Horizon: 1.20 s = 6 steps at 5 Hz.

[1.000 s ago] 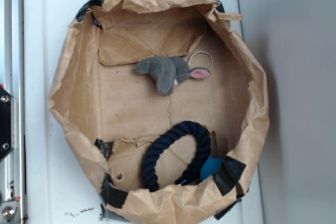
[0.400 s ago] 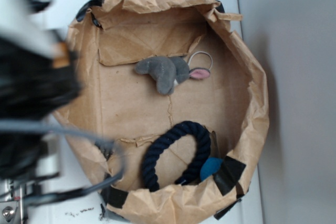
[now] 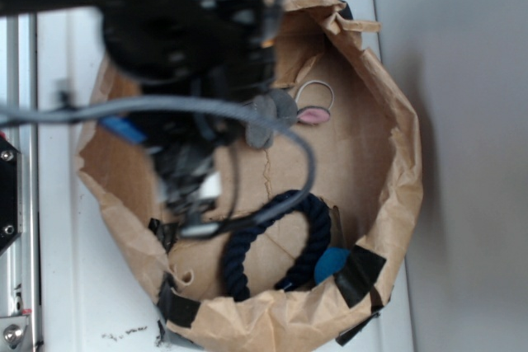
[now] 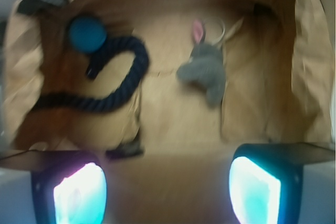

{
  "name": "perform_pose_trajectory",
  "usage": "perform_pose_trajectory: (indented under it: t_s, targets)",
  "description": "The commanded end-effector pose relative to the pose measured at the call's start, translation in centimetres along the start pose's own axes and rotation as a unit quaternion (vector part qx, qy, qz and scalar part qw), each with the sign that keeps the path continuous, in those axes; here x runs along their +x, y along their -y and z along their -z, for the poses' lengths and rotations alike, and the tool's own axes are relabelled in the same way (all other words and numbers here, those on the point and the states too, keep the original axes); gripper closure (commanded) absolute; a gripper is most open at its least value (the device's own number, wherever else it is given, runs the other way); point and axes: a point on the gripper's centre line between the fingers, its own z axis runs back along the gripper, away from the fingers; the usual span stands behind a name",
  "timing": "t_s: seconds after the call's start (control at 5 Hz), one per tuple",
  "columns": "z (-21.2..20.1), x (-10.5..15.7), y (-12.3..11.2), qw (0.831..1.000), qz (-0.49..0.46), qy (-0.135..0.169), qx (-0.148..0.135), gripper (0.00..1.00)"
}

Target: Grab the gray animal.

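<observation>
The gray animal [image 3: 276,114] is a small plush mouse with a pink ear and a pale looped tail. It lies on the floor of a brown paper bag [image 3: 400,195], toward the far side, partly hidden by my blurred black arm [image 3: 181,47]. In the wrist view the mouse [image 4: 207,69] is ahead and a little right of my gripper [image 4: 168,182]. The jaws stand wide apart with nothing between them, well short of the mouse. The fingertips [image 4: 79,195] glow bright cyan.
A dark navy rope ring [image 3: 318,232] and a blue ball [image 3: 332,263] lie at the near side of the bag; both show upper left in the wrist view, the ring [image 4: 126,77] and the ball [image 4: 86,32]. The bag's crumpled walls [image 4: 304,51] rise all round. It sits on a white surface [image 3: 58,269].
My arm has swung in from the left edge and now hangs over the left half of the bag, covering part of the mouse. The mouse, ring and ball have not moved.
</observation>
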Motion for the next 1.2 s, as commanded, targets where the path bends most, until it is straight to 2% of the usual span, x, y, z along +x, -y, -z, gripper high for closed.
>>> perform_pose_trajectory:
  t_s: [0.0,0.6,0.8,1.0]
  targets:
    - [-0.8,0.2,-0.6,1.0,-0.007,0.017,0.004,0.0]
    - [-0.8,0.2,-0.6,1.0,-0.007,0.017,0.004,0.0]
    - [0.7,0.8,-0.8,0.999,-0.005,0.034,-0.007,0.0]
    - [2.4,2.2,-0.4,0.996,-0.021,0.077,-0.038,0.0]
